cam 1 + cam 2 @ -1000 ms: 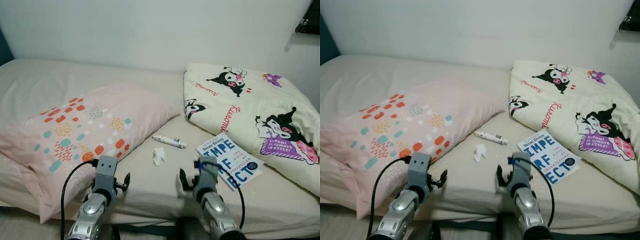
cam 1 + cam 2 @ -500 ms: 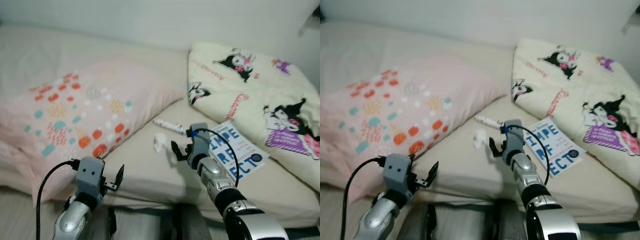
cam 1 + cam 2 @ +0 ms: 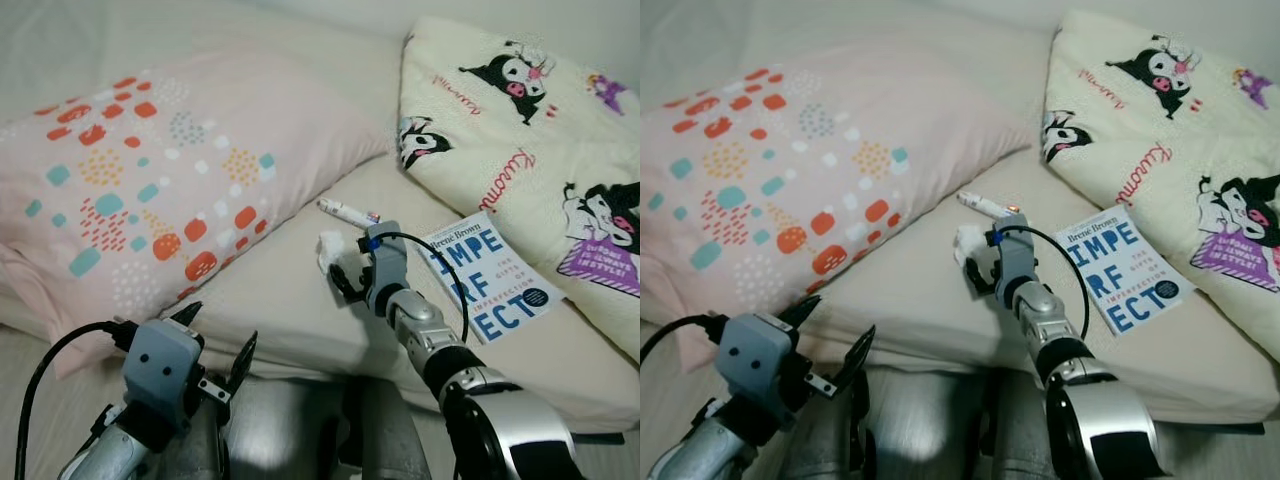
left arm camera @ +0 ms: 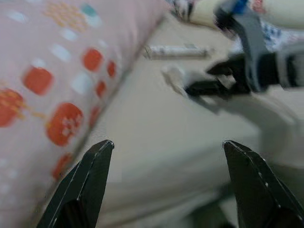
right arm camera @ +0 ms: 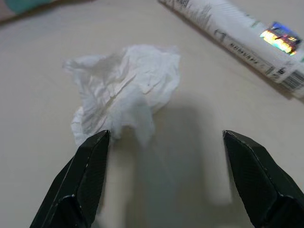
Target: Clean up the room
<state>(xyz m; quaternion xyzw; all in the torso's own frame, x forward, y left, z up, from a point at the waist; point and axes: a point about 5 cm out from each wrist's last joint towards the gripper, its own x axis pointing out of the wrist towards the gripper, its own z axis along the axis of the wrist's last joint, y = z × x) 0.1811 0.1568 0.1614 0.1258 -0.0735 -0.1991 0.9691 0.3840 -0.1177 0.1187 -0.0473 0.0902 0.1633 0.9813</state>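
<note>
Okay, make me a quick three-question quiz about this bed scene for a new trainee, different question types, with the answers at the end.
1. True or false: the right gripper is shut on the crumpled tissue.
2. Multiple choice: what lies just beyond the tissue? A) white tube B) remote C) sock
3. Fill in: the book lies beside the cartoon-print ____.

Key: 1 false, its fingers are open, short of the tissue. 2 A. 3 pillow. The left gripper hangs open near the bed edge, by the pink pillow.
</note>
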